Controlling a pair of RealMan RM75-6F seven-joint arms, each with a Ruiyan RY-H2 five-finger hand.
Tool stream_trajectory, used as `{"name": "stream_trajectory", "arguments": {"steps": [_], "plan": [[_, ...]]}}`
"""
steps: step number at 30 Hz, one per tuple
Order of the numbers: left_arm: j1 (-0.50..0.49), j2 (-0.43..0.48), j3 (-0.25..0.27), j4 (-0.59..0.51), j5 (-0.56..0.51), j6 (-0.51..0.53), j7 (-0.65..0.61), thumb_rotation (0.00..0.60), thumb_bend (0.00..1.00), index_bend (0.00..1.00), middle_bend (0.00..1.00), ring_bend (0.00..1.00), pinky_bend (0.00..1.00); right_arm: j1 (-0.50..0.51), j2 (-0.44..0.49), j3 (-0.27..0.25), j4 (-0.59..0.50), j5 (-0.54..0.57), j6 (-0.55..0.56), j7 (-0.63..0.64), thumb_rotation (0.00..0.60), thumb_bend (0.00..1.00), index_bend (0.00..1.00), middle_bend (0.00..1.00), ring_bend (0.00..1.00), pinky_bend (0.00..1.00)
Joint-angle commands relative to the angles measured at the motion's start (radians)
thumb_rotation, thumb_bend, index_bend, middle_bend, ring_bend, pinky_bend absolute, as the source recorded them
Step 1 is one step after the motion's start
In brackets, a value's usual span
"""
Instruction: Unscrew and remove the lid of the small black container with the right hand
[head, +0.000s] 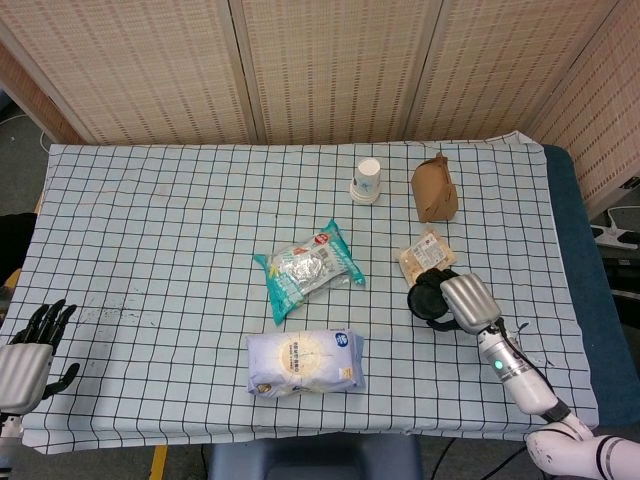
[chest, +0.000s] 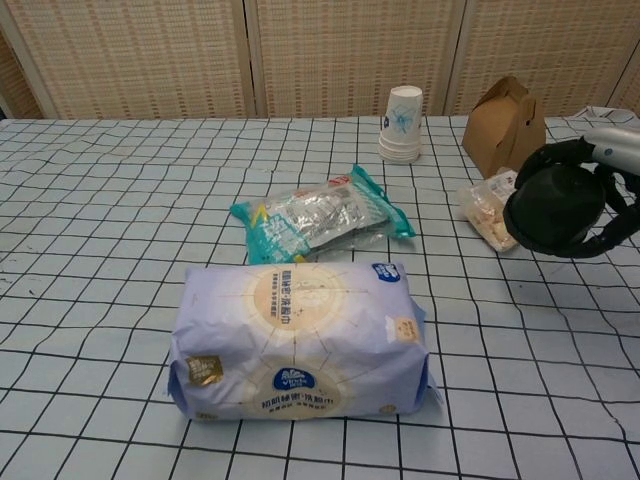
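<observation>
Black, rounded and hard-looking: the small black container (chest: 556, 212), gripped by the right robot hand (head: 468, 303), whose dark fingers (chest: 623, 230) wrap around it from the far side. Container is at the right of the worktop (head: 150, 220), just in front of a clear packet of pale snacks (head: 426, 255); its base is lifted clear of the cloth.

Handling, as a judgement: rigid shell, probably light, with a smooth surface that could slip under twisting force. No seam between lid and body is distinguishable here, so the hold should settle around the upper rim, and the body will need bracing or it will turn with the lid.

Left robot hand (head: 30, 352): at the near left corner of the worktop, fingers apart, holding nothing.

Further out, from far to near:
- brown paper box (head: 434, 188), beyond the snacks;
- stacked paper cups (head: 367, 181), to its left;
- teal foil packet (head: 306, 268), centre;
- pale lilac wet-wipes pack (head: 304, 362), near edge;
- checked tablecloth covering all.
</observation>
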Motion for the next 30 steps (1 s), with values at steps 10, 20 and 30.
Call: {"name": "stream_trajectory", "arguments": {"steps": [10,20,30], "plan": [[-0.005,-0.003,0.001,0.004,-0.001,-0.01,-0.001,0.6,0.3,0.04,0.0,0.0,0.33,-0.025,0.065,-0.012,-0.043,-0.009,0.007,0.037,0.6,0.25,0.59,0.61,0.53,0.68],[-0.005,-0.004,0.0,0.003,-0.006,-0.011,0.005,0.6,0.3,0.04,0.0,0.0,0.33,0.001,-0.097,-0.051,0.243,0.056,-0.159,0.107,0.6,0.25,0.59,0.61,0.53,0.68],[-0.007,-0.004,0.0,0.005,-0.006,-0.014,0.002,0.6,0.3,0.04,0.0,0.0,0.33,-0.002,-0.105,-0.066,0.279,0.027,-0.167,0.147,0.6,0.18,0.4,0.47,0.34,0.48]]}}
